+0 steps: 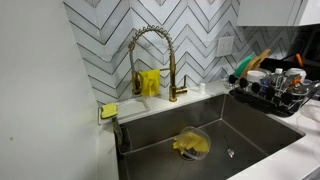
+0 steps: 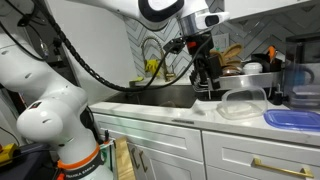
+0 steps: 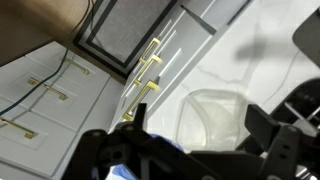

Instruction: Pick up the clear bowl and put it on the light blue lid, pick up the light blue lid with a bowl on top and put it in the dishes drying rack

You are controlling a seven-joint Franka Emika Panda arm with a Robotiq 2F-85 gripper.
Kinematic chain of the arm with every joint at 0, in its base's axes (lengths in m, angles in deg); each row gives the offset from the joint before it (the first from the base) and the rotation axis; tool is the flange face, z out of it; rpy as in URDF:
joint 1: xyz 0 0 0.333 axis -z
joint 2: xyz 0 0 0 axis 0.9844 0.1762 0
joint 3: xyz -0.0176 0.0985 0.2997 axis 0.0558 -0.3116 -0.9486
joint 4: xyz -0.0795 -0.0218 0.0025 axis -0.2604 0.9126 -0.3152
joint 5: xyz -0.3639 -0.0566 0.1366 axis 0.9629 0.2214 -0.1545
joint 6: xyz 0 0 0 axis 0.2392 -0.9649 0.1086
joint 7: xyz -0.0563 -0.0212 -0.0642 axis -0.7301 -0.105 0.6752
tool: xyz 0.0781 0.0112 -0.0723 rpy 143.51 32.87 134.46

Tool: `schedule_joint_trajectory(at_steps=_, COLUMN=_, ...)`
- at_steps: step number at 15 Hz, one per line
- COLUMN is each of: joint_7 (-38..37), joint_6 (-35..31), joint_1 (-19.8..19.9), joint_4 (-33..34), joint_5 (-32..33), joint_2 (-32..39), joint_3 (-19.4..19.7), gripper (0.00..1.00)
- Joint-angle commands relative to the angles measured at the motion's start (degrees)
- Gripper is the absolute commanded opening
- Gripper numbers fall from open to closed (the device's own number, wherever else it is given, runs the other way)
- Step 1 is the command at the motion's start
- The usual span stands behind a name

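At the centre right of an exterior view, the clear plastic bowl point(image 2: 243, 103) rests on the white countertop point(image 2: 165, 112) just beside the flat light blue lid point(image 2: 293, 119). The black two-finger gripper point(image 2: 208, 82) hangs up-left of the bowl, jaws spread and empty. This looks like the approach for the first pick: next, lower over the bowl's rim and close gently. In the kitchen around it, a chevron-tiled backsplash point(image 1: 100, 40) and gold faucet point(image 1: 172, 70) back a steel sink point(image 1: 255, 128), with the black dish drying rack point(image 1: 275, 95) at upper right.

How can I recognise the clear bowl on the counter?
Look at the white counter beside the sink. The bowl sits there, next to the blue lid. It alone is transparent; the lid is flat and blue.
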Motion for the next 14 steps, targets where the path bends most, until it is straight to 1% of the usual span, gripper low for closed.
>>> schedule_joint_trajectory(at_steps=1, joint_7=-4.8, joint_6=-5.3, joint_1=0.6, joint_4=5.6, joint_5=-3.8, joint_2=8.4, joint_3=0.4, gripper=1.0)
schedule_joint_trajectory(at_steps=4, joint_7=-5.6, joint_6=-8.5, joint_1=0.0, joint_4=9.0, joint_5=-8.3, joint_2=13.7, joint_3=0.8, gripper=1.0)
schedule_joint_trajectory(at_steps=5, joint_7=-5.0, joint_6=-7.3, joint_1=0.6, joint_4=6.4, joint_5=-5.2, joint_2=10.1, joint_3=0.0, gripper=1.0)
schedule_joint_trajectory(at_steps=7, joint_7=-5.1, joint_6=-8.1, joint_1=0.5, joint_4=8.3, joint_5=-6.7, joint_2=12.9, joint_3=0.1, gripper=1.0)
schedule_joint_trajectory(at_steps=10, joint_7=-5.2, joint_6=-8.1, joint_1=0.5, joint_4=9.3, joint_5=-7.1, joint_2=13.9, joint_3=0.2, gripper=1.0)
schedule_joint_trajectory(at_steps=11, joint_7=-5.5, joint_6=-8.4, joint_1=0.5, joint_4=10.0, joint_5=-8.3, joint_2=15.1, joint_3=0.4, gripper=1.0)
schedule_joint_trajectory(at_steps=12, joint_7=-4.7, joint_6=-7.4, joint_1=0.3, joint_4=10.6, joint_5=-10.0, joint_2=15.8, joint_3=0.6, gripper=1.0)
schedule_joint_trajectory(at_steps=14, joint_7=-3.4, joint_6=-7.9, joint_1=0.0, joint_4=11.4, joint_5=-13.3, joint_2=17.1, joint_3=0.8, gripper=1.0)
